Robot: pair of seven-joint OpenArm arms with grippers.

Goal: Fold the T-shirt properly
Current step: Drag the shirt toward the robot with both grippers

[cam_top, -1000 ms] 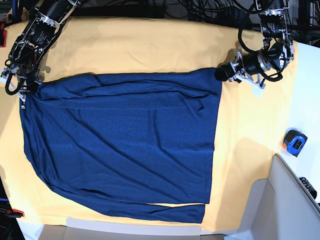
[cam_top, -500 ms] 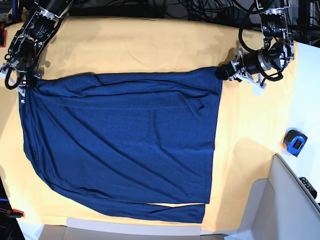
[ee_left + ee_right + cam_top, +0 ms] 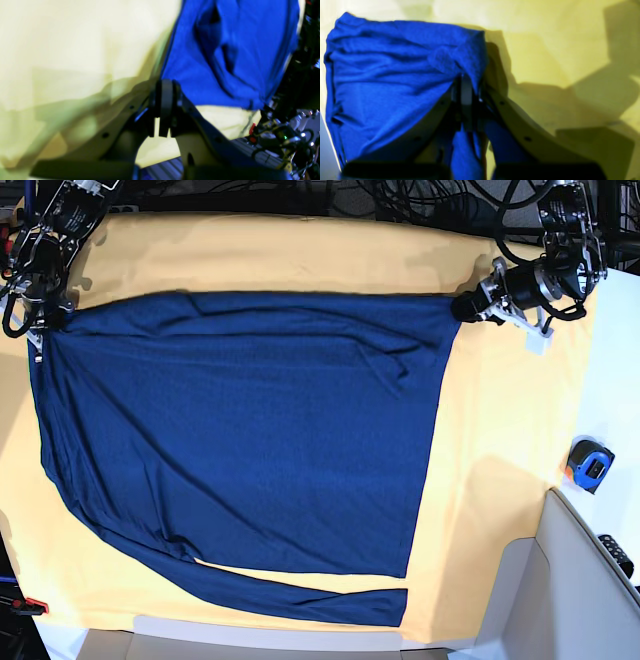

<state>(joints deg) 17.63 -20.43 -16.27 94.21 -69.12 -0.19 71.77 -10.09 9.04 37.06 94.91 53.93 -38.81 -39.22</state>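
one T-shirt (image 3: 240, 450), two hands, one tape measure (image 3: 590, 465)

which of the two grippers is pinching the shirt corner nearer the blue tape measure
The left gripper, at the T-shirt's top corner on the base view's right, the tape measure's side. The right gripper holds the opposite top corner, far across the yellow cloth.

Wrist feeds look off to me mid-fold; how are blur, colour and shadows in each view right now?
Left wrist: soft and smeared, table cloth washed out pale, T-shirt oversaturated bright blue. Right wrist: also soft, the right gripper casts heavy shadows on the yellow cloth. Base: sharp, evenly lit, the shirt reads true navy, slight bowing at the edges.
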